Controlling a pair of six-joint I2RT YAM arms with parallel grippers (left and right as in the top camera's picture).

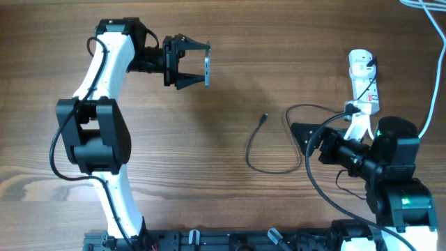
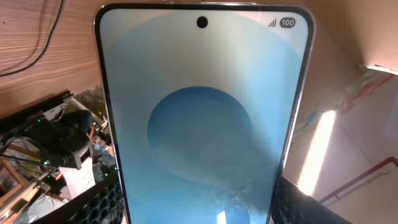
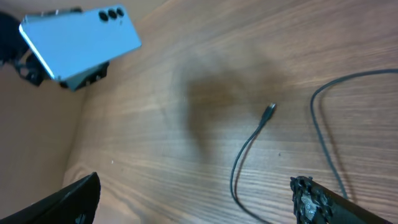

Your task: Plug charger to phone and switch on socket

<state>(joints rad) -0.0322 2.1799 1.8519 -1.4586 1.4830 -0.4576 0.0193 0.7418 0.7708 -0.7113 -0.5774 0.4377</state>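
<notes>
My left gripper [image 1: 198, 63] is shut on the phone [image 1: 208, 67] and holds it up off the table, edge-on in the overhead view. In the left wrist view the phone's cyan screen [image 2: 202, 118] fills the frame between the fingers. The right wrist view shows its pale blue back [image 3: 81, 40]. The charger's thin black cable loops on the table, with its small connector [image 1: 265, 118] lying free, also in the right wrist view [image 3: 268, 112]. My right gripper [image 1: 301, 138] is open and empty, just right of the cable loop [image 3: 199, 205]. The white socket [image 1: 362, 80] lies at the far right.
A thick white cord [image 1: 435, 63] runs from the socket area along the right edge of the table. The black cable [image 1: 317, 181] trails back under my right arm. Bare wood lies between the two grippers.
</notes>
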